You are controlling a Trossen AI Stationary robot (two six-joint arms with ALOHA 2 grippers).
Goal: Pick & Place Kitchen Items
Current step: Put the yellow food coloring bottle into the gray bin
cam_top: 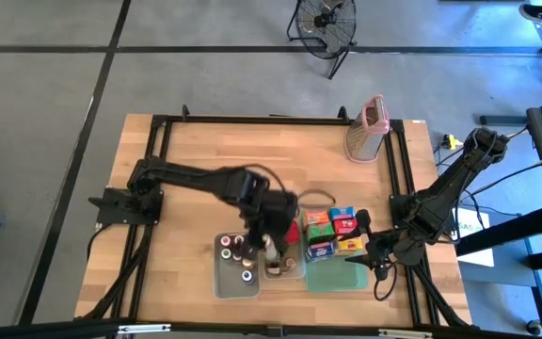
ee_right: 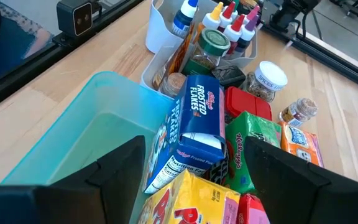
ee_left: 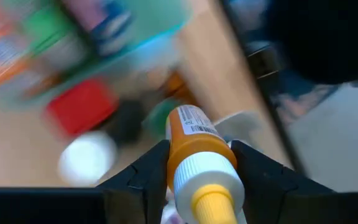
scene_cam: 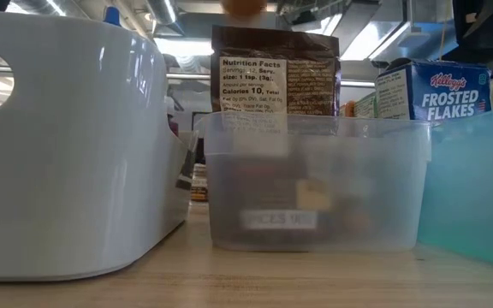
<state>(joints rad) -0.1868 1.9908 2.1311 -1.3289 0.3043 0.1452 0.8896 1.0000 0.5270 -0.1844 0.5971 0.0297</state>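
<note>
My left gripper [ee_left: 199, 149] is shut on a small orange bottle [ee_left: 188, 127] with a white cap and yellow nozzle. In the high view it [cam_top: 269, 237] hangs above the white tub [cam_top: 236, 275] and the clear tub [cam_top: 286, 271] near the table's front edge. My right gripper [ee_right: 197, 177] stands open over the near end of the green tray [ee_right: 86, 134]. Its fingers are on either side of a pile of cartons, with a blue Frosted Flakes carton [ee_right: 194, 121] among them; whether they touch the pile does not show. Several capped bottles [ee_right: 225, 18] stand in the white tub. My left gripper pinches the orange bottle between its two fingers [ee_left: 146, 174], just below the white cap [ee_left: 194, 165]. The bottle lies along the fingers, cap toward the wrist and body reaching out past the fingertips. The fingers slant down from above. The bottle is lifted clear of the tubs.
A metal grater with a pink top [cam_top: 367, 127] stands at the table's far right. Cartons [cam_top: 332, 231] are stacked on the green tray [cam_top: 332, 276]. A brown packet [scene_cam: 276, 81] stands in the clear tub [scene_cam: 315, 184]. Bare wood lies across the table's far and left parts.
</note>
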